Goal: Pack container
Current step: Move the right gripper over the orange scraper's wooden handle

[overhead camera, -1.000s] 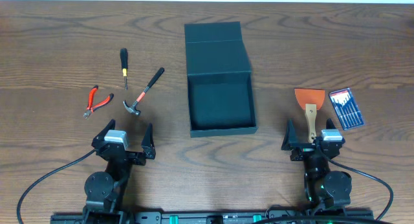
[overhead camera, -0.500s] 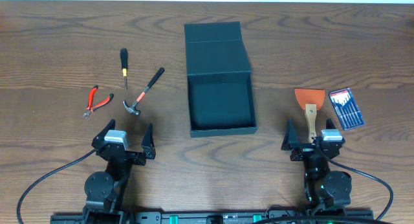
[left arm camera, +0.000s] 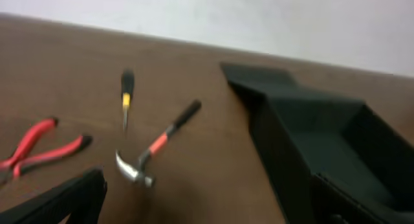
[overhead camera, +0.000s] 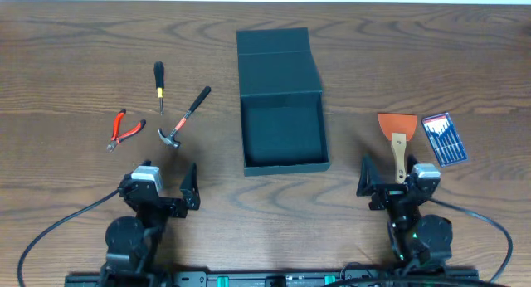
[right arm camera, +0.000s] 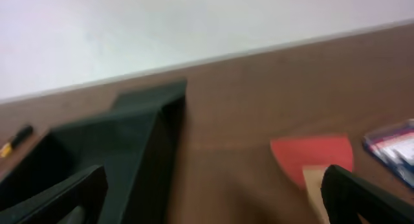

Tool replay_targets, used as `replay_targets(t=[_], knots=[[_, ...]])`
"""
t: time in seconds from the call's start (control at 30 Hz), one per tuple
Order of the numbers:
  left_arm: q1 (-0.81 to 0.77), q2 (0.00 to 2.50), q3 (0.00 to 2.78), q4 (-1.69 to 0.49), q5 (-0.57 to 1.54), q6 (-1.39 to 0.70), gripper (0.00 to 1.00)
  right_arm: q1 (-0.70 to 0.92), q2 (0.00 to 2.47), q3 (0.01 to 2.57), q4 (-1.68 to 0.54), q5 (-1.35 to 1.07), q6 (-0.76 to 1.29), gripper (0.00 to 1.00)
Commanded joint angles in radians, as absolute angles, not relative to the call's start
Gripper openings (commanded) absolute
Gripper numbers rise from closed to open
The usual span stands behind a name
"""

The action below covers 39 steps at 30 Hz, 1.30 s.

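The dark teal-grey container (overhead camera: 283, 164) stands open at the table's middle, its lid flap laid back and its inside empty. It also shows in the left wrist view (left arm camera: 304, 140) and the right wrist view (right arm camera: 129, 140). My left gripper (overhead camera: 162, 187) is open and empty near the front edge, below a hammer (overhead camera: 184, 117). My right gripper (overhead camera: 397, 184) is open and empty, just below the wooden handle of an orange scraper (overhead camera: 397, 136). Both wrist views are blurred.
Left of the container lie red pliers (overhead camera: 123, 129), a black-and-yellow screwdriver (overhead camera: 159, 86) and the hammer (left arm camera: 158, 145). At the right a blue screwdriver set pack (overhead camera: 444, 139) lies beside the scraper (right arm camera: 314, 156). Cables run along the front edge.
Both arms have shifted slightly: the left gripper a little toward the front, the right gripper a little to the left. The tools and the container have not moved.
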State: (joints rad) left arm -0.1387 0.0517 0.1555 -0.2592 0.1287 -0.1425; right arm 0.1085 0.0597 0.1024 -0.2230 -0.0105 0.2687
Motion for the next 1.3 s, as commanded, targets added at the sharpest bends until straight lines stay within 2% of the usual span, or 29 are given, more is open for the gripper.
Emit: replay_targets(t=[0.0, 0.2, 0.37, 0.57, 0.93, 1.27], knots=[[-0.142, 0.140, 0.344, -0.382, 0.140, -0.159, 0.99, 0.078, 0.134, 0.289, -0.339, -0.034, 0.189, 0.99], [-0.142, 0.391, 0.589, -0.645, 0.091, -0.147, 0.98, -0.033, 0.496, 0.750, -0.854, -0.023, 0.088, 0.99], [-0.142, 0.519, 0.656, -0.697, 0.147, -0.148, 0.99, -0.124, 0.793, 1.069, -1.196, -0.001, 0.088, 0.99], [-0.142, 0.564, 0.656, -0.703, 0.150, -0.148, 0.99, -0.163, 1.073, 1.369, -1.494, -0.028, 0.057, 0.99], [-0.142, 0.567, 0.656, -0.710, 0.149, -0.148, 0.98, -0.165, 1.445, 1.445, -1.468, -0.027, 0.020, 0.99], [-0.142, 0.567, 0.656, -0.725, 0.138, -0.148, 0.99, -0.165, 1.544, 1.313, -1.187, -0.027, -0.070, 0.99]])
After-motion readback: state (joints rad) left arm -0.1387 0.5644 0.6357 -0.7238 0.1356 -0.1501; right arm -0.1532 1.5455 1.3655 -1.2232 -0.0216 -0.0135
